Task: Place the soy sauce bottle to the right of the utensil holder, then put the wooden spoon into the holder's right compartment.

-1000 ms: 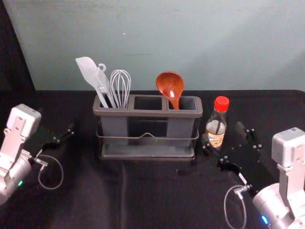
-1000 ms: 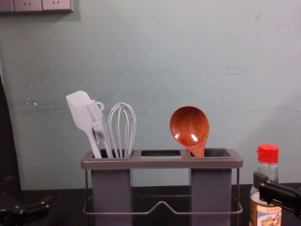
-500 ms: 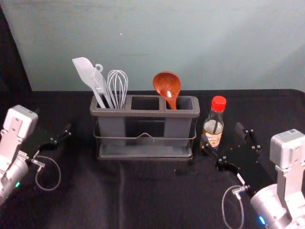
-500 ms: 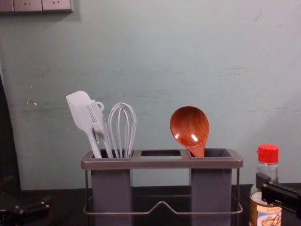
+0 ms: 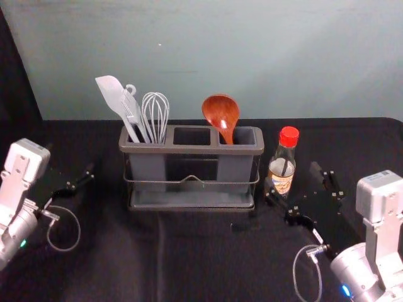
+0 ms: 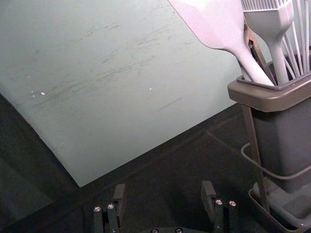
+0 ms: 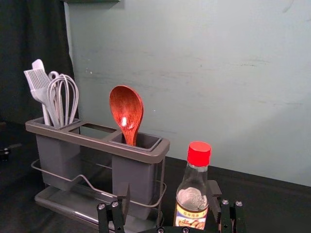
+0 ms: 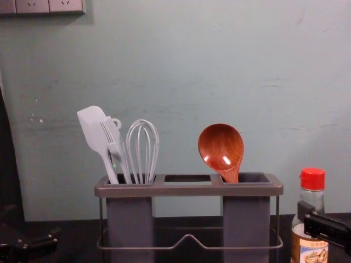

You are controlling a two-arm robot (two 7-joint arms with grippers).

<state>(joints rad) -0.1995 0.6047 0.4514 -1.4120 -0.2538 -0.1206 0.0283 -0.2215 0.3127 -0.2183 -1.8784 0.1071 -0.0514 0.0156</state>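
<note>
The right pincer (image 7: 170, 208) is parted wide at the soy sauce bottle (image 5: 281, 176), on the robot's right; it grips nothing, though whether one finger brushes the glass cannot be told. The left pincer (image 6: 164, 200) is parked at the robot's left, its fingers spread with nothing between them.

The bottle stands on the dark tabletop (image 5: 201, 270), just beside the utensil holder (image 5: 189, 150) on its right and a little apart from it. The wooden spoon (image 5: 220, 111) is in the holder's right compartment (image 5: 247, 135). Both placements look made, so the step in hand seems to be the finish: clearing the right arm away from the bottle. That calls for drawing straight back with the fingers parted, without a sideways sweep, since a nudge could tip the bottle or push it against the holder.

The bottle's long axis is upright, its red cap (image 8: 312, 178) on top. The spoon's long axis is steep but not quite upright: its handle goes down into the compartment, its bowl is uppermost and leans slightly toward the robot's left, with the hollow facing the robot.
</note>
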